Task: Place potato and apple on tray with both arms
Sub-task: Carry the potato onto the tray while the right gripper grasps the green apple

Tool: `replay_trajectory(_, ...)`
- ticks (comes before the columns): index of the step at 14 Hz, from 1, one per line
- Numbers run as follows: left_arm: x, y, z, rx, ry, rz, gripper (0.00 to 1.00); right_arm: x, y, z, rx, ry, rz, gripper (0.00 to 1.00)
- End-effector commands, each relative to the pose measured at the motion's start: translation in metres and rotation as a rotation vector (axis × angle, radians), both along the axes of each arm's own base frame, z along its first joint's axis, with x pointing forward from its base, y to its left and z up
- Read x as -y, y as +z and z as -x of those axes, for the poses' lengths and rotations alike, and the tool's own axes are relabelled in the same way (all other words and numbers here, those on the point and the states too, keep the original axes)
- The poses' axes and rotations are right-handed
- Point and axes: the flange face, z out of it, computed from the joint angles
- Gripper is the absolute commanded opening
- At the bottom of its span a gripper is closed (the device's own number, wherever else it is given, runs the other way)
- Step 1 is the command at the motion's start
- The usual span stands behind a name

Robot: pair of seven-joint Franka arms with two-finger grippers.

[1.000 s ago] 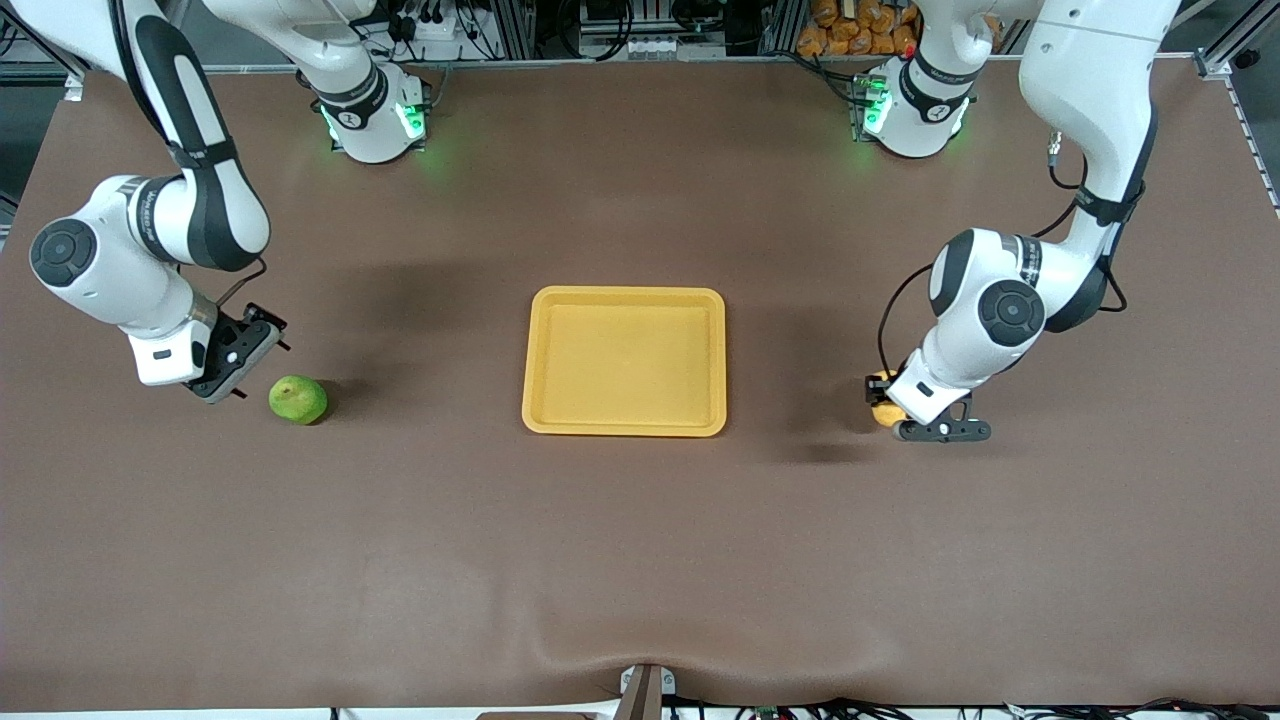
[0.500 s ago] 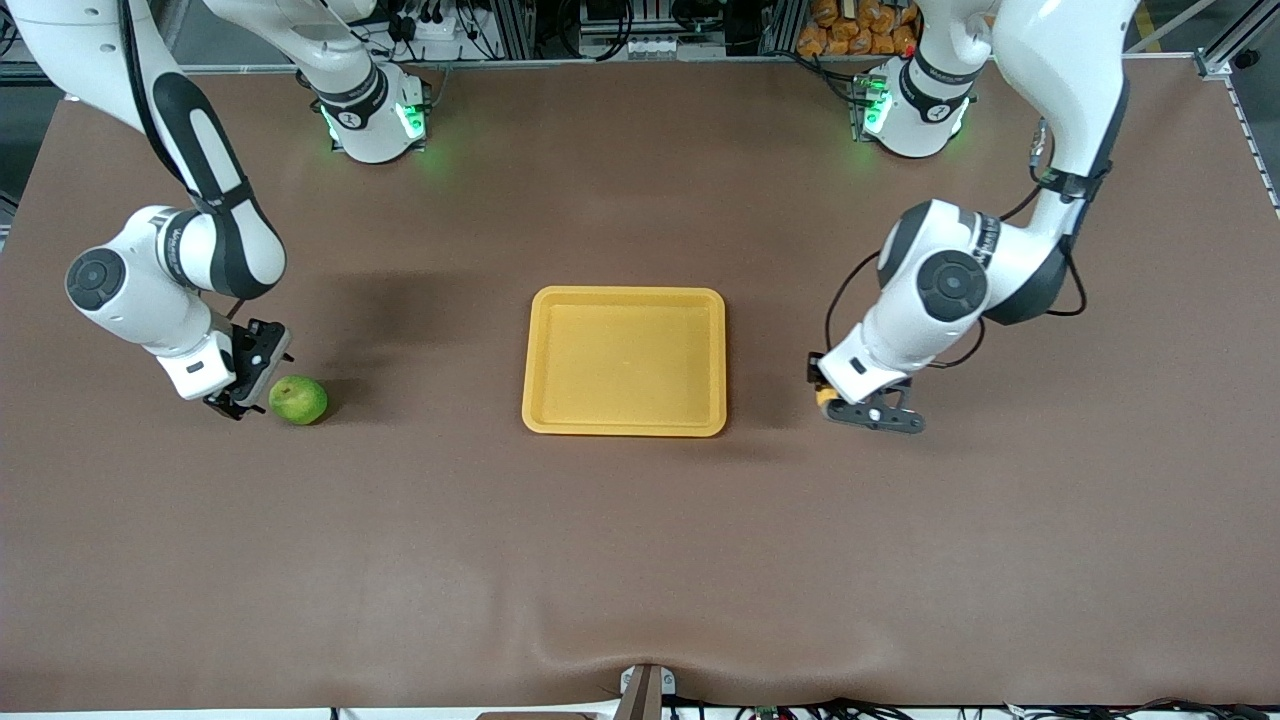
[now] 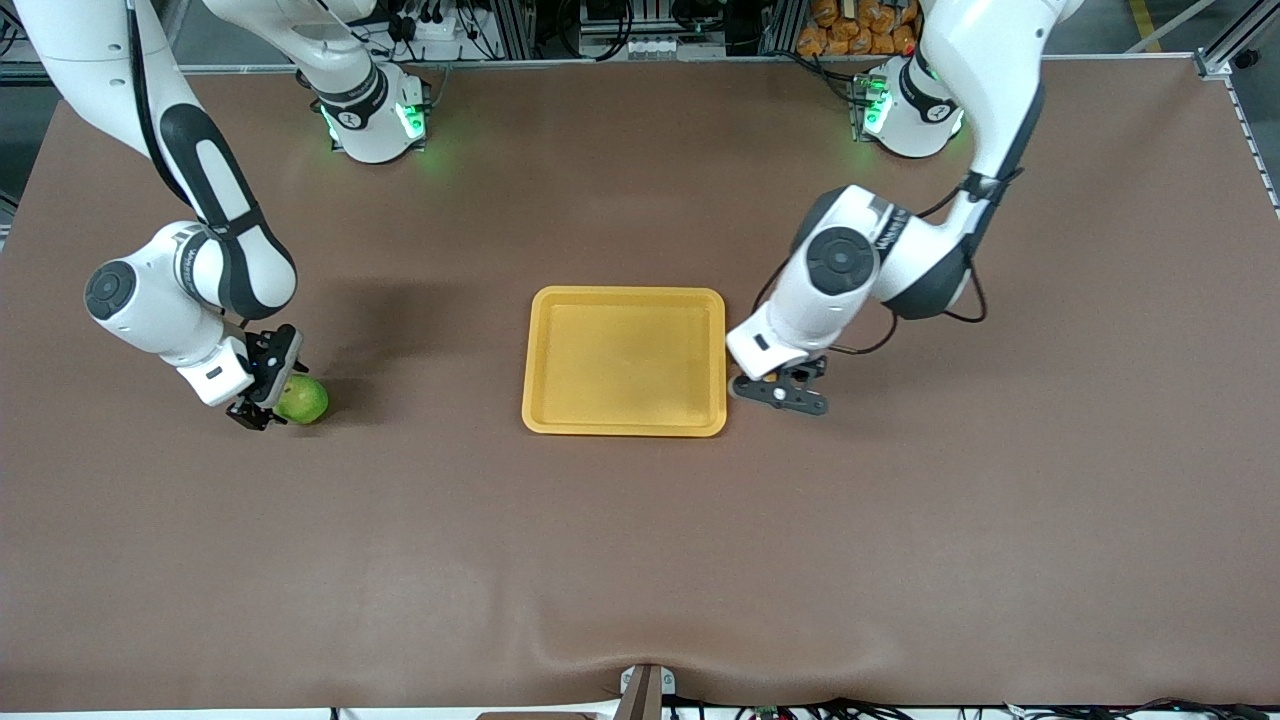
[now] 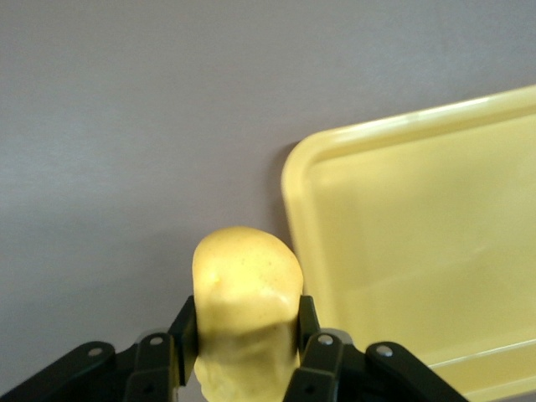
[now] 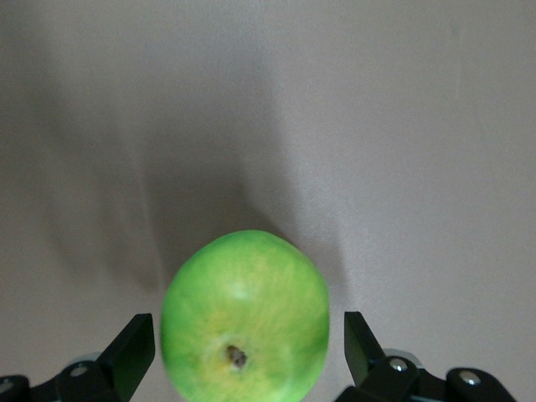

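The yellow tray (image 3: 625, 292) lies mid-table. My left gripper (image 3: 772, 389) is shut on the yellow-orange potato (image 4: 247, 280) and holds it well above the table, beside the tray's edge toward the left arm's end. The left wrist view shows the tray's rim and corner (image 4: 295, 167) close by the potato. In the front view my hand hides the potato. The green apple (image 3: 305, 400) rests on the table toward the right arm's end. My right gripper (image 3: 262, 392) is open, one finger on each side of the apple (image 5: 244, 306), with a gap to each finger (image 5: 134, 352).
The brown table mat (image 3: 640, 560) is bare on the side nearer the front camera. Both arm bases (image 3: 372, 115) glow green along the table's top edge. Racks and cables stand above that edge.
My left gripper has carried the potato from the left arm's end up to the tray's edge. My right gripper has moved in from beside the apple to straddle it.
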Motion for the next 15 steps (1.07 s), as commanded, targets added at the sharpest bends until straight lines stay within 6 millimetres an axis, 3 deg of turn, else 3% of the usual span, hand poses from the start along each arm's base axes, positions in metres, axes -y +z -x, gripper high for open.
replay_trajectory(1,0.054,-0.01,0.006,0.027,0.086,-0.023,0.0,0.005,-0.004,-0.007,0.035,0.041,0.004,1.0)
replay_trajectory(2,0.067,-0.017,0.013,0.029,0.106,-0.031,0.0,0.005,-0.006,-0.007,0.032,0.047,0.004,1.0)
replay_trajectory(4,0.086,-0.033,0.023,0.015,0.13,-0.037,0.0,0.004,-0.007,-0.006,0.028,0.049,0.003,0.34)
replay_trajectory(5,0.098,-0.043,0.035,0.004,0.152,-0.044,0.0,0.003,-0.007,-0.006,0.022,0.048,0.0,0.1)
replay_trajectory(6,0.103,-0.046,0.039,0.004,0.173,-0.047,0.0,0.004,-0.007,-0.006,0.02,0.046,-0.002,0.0)
replay_trajectory(10,0.101,-0.066,0.043,0.019,0.224,-0.098,0.0,0.002,0.009,-0.018,-0.063,0.063,-0.067,0.0)
replay_trajectory(15,0.099,-0.075,0.042,0.032,0.198,-0.121,0.0,-0.01,0.036,-0.037,-0.117,0.136,-0.124,0.0)
